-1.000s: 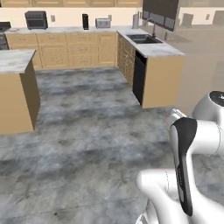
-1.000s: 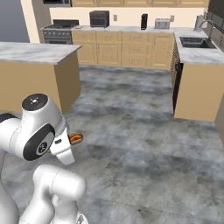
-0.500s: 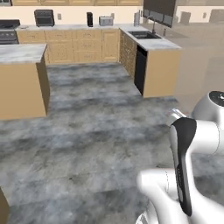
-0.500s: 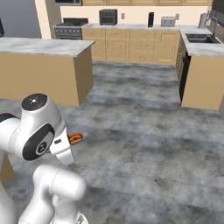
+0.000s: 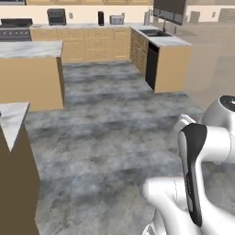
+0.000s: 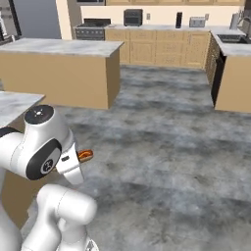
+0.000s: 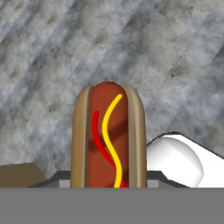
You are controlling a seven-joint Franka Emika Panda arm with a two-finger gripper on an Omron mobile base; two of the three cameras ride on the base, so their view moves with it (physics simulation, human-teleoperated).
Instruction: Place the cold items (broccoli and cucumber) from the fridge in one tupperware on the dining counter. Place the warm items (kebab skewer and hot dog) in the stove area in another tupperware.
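The claw (image 7: 109, 186) is clamped on the hot dog (image 7: 109, 135), carried above the grey kitchen floor (image 5: 114, 119), so this warm item is in transit, judging by that. No tupperware is visible, so the rest cannot be judged.

Hot dog (image 7: 109, 138) lower end hidden behind end effector fingertips.
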